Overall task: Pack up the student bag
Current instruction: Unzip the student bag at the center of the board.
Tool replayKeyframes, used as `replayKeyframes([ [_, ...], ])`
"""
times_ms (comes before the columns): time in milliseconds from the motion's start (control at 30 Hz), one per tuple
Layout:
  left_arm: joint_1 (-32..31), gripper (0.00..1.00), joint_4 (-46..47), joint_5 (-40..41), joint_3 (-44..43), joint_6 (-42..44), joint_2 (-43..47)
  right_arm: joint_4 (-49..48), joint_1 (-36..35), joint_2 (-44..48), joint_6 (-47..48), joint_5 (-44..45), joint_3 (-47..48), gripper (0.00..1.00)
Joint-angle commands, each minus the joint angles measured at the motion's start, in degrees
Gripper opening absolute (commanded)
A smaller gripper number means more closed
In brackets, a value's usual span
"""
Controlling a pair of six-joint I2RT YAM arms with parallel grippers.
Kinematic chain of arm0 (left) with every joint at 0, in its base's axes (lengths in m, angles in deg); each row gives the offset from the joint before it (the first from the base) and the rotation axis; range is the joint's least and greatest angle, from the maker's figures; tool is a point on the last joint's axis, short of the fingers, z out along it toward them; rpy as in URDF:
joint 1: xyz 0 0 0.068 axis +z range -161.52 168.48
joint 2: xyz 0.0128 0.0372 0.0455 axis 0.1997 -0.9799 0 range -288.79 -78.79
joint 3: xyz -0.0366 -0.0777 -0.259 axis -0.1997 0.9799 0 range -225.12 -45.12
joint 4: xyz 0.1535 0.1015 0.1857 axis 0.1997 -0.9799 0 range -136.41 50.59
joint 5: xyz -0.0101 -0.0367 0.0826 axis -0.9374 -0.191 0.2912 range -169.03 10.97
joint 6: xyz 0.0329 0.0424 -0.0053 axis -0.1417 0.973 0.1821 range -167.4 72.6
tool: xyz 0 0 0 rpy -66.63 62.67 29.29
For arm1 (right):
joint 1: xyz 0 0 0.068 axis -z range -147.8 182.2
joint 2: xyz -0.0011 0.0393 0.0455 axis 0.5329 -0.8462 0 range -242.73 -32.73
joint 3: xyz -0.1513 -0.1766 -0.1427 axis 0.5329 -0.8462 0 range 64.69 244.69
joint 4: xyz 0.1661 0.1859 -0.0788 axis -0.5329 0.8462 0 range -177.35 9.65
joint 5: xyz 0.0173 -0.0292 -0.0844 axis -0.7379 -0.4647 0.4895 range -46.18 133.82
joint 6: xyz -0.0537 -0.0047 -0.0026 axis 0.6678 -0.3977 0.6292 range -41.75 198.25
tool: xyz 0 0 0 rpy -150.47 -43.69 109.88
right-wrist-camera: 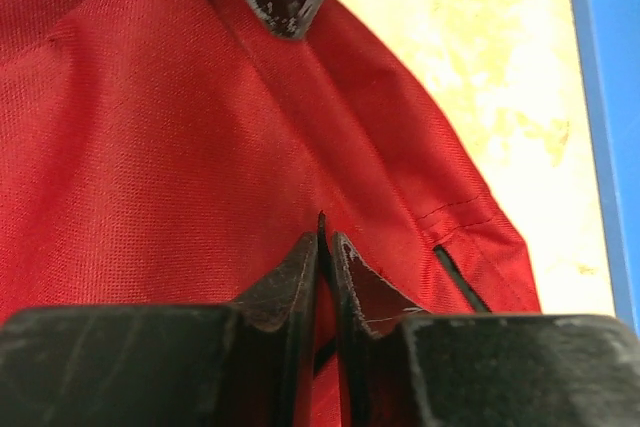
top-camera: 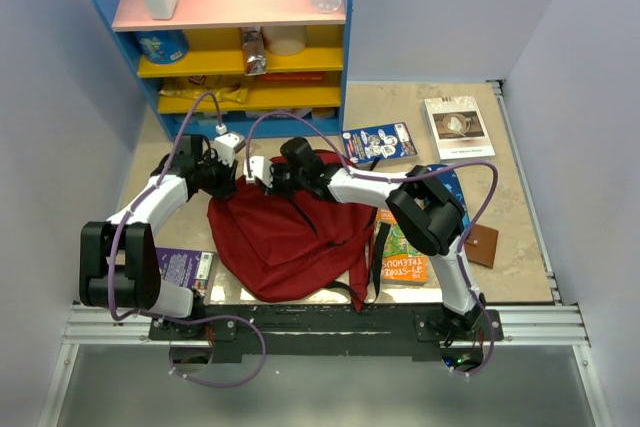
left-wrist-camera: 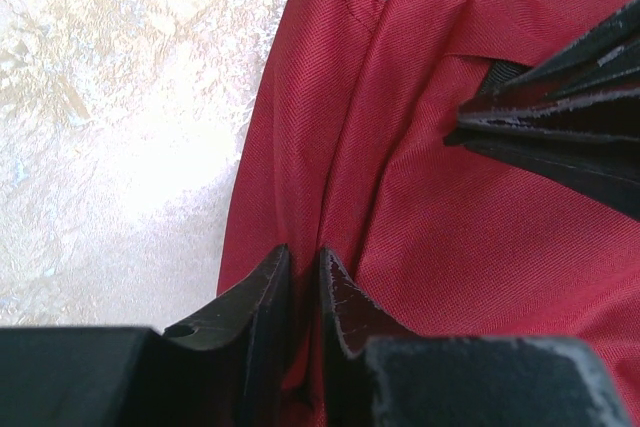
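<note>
The large dark red fabric backpack [top-camera: 285, 247] lies flat on the beige surface [top-camera: 400, 107], just in front of the blue shelf unit [top-camera: 346, 47]. It is soft, limp cloth, probably light and near empty. It will sag, so seams or the zip edge give the surest hold. At its end nearest the shelf, the left claw [left-wrist-camera: 303, 259] is clenched on a fabric fold and the right claw [right-wrist-camera: 325, 237] pinches a thin black piece alongside. Its long axis seems to run straight out from the shelf.
</note>
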Motion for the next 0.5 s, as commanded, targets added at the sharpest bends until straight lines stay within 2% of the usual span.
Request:
replayKeyframes([
  [0,0.0,0.21,1.7,-1.6,-0.5,-0.4,0.3,1.3,-0.2,0.3,-0.3,-1.7,1.2,0.10],
  [200,0.0,0.20,1.8,-1.6,-0.5,-0.6,0.3,0.3,-0.3,0.5,-1.5,0.2,1.2,0.00],
  [300,0.0,0.19,2.2,-1.3,-0.2,-0.6,0.3,-1.9,-0.2,0.8,-2.8,2.1,0.8,0.00],
  [400,0.0,0.08,2.5,-0.9,0.0,-1.0,0.0,-4.9,-0.2,2.5,-4.1,3.2,-0.7,0.00],
  [433,0.0,0.00,2.9,-0.6,-0.1,-1.3,-0.1,-5.4,-0.1,2.8,-4.6,3.2,-1.6,0.00],
  [467,0.0,0.00,3.1,-0.4,-0.1,-1.7,-0.3,-5.7,-0.2,3.5,-4.7,3.3,-2.2,0.00],
])
